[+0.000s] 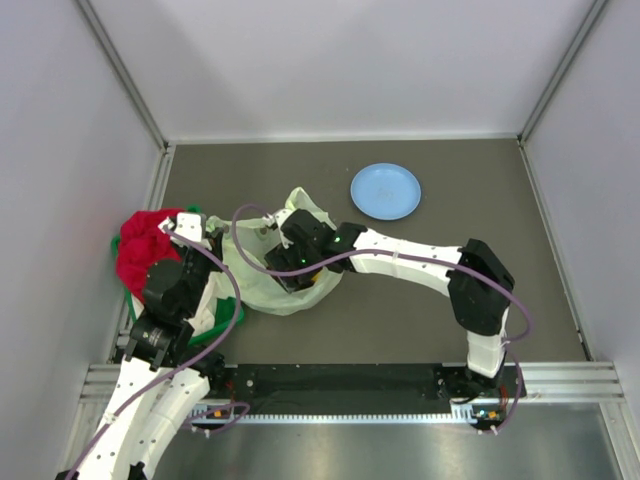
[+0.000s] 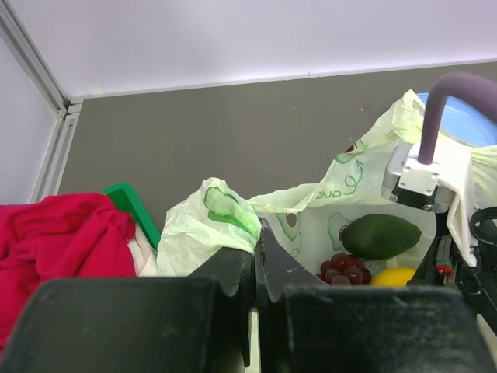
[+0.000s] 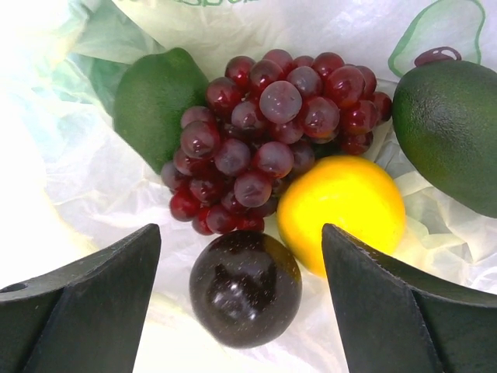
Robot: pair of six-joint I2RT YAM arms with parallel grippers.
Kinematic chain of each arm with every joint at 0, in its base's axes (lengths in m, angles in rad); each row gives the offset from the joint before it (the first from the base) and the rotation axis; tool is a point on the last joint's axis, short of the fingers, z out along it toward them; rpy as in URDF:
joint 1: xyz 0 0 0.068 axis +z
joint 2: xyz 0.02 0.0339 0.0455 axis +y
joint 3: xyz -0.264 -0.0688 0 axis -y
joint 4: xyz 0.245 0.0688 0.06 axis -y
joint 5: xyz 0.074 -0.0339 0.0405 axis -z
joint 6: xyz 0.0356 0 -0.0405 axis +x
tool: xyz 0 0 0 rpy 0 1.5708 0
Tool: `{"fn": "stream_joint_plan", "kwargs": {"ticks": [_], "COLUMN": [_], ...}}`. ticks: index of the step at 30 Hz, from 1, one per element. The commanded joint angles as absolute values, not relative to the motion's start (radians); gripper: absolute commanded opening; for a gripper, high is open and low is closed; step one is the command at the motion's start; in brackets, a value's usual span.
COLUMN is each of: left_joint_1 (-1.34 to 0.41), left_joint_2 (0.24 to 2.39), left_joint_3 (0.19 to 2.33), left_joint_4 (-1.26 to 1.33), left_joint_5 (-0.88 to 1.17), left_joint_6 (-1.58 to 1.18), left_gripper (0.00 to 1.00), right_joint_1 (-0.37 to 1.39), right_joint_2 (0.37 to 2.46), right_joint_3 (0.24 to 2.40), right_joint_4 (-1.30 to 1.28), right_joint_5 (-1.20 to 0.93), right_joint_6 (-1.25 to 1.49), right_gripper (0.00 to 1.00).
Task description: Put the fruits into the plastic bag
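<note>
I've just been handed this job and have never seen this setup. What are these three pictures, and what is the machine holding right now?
The machine is a left arm and a right arm bolted to a table, each ending in a two-finger gripper. The overhead picture looks down on both; the other two come from cameras on the wrists. The left gripper is shut on the rim of the plastic bag. The right gripper is inside the bag, open and holding nothing. Between its jaws lies a small dark fruit, beside the grape bunch, an orange-yellow citrus and a green avocado. Elsewhere: a blue plate on the table and a red cloth at the left.
</note>
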State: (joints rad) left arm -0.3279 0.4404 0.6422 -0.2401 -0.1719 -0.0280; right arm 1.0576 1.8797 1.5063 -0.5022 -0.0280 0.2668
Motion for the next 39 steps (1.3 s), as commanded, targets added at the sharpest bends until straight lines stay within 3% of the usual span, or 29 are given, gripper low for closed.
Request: {"fn": "stream_joint_plan", "kwargs": {"ticks": [1,22,30,39], "left_joint_1": [-0.322,-0.324,-0.324,-0.324], "left_joint_2": [0.426,0.429,0.430,0.431], "left_joint_3": [0.650,0.650,0.650,0.650], "left_joint_4": [-0.199,-0.201,-0.204,-0.204], "left_joint_5": [-0.160,-0.172,-0.176,-0.178], "left_joint_6": [-0.038,-0.040,-0.040,-0.038], "left_gripper": [0.00,0.00,0.00,0.00], "right_joint_1": [1.072,1.072,1.068,1.039], "right_joint_2": [1.786,1.464,1.578,1.736], "right_joint_3": [1.523,1.494,1.641,1.749], "right_joint_4": [-0.456,-0.265,-0.434,-0.491], "right_joint_5": [-0.028,-0.163,0.191,0.351], "right_joint_6": [0.287,0.265,0.072,-0.040], "right_gripper": [0.83,0.80,0.80,0.73]}}
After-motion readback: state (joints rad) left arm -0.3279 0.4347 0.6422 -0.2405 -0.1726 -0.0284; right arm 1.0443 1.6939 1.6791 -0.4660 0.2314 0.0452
